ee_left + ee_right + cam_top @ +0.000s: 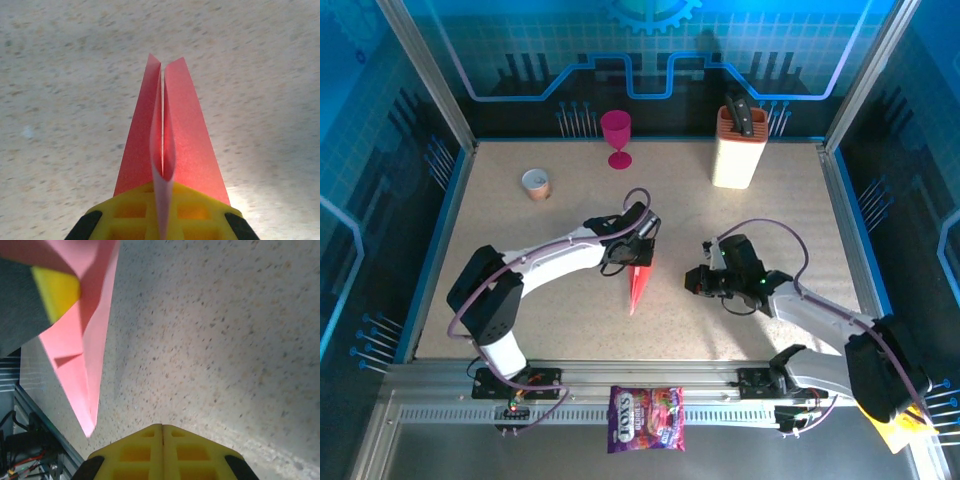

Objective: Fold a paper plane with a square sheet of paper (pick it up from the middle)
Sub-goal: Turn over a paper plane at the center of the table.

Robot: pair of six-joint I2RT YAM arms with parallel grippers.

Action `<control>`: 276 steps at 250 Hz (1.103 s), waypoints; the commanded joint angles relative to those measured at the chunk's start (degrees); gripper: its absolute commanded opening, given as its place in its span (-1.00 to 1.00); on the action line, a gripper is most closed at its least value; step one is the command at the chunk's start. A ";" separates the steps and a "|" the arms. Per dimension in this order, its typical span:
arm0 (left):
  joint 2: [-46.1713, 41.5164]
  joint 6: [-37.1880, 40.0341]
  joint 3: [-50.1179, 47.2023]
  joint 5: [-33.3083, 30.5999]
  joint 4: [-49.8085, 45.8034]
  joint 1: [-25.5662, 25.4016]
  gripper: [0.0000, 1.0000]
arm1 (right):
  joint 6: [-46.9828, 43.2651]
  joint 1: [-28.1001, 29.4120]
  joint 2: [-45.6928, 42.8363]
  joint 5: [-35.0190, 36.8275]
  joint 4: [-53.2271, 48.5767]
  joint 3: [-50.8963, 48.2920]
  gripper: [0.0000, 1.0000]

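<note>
Left wrist view: left claw (162, 212) is pinching the paper plane (187, 135) at its centre fold, wings fanning out over the counter (60, 100). Right claw (162, 442) is idling beside it, clenched on nothing. Plane is probably behaving light, limp and crease-prone, so holding it by the folded keel is looking safest.
</note>
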 commanded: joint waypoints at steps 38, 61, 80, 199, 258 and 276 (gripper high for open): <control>7.28 5.15 3.58 -7.44 -8.45 0.69 -1.00 | 2.77 5.43 -6.11 6.60 -5.82 -2.33 -1.00; 8.57 4.97 3.35 -7.27 -7.98 0.69 -1.00 | 2.90 5.98 -6.51 7.28 -6.14 -2.62 -1.00; 8.98 4.72 2.76 -6.66 -7.22 0.62 -0.88 | 2.88 6.28 -6.53 7.44 -6.36 -2.62 -1.00; 6.68 2.21 -2.89 -2.25 -2.64 -0.35 0.02 | 2.26 6.68 -3.89 8.00 -5.48 -1.30 -1.00; 8.81 -0.21 -6.67 -1.83 1.65 -0.88 0.13 | 2.44 6.99 -4.16 8.52 -5.94 -1.00 -1.00; 9.19 -1.38 -8.44 -1.14 3.91 -0.89 0.18 | 2.35 7.02 -4.82 8.77 -6.59 -0.89 -1.00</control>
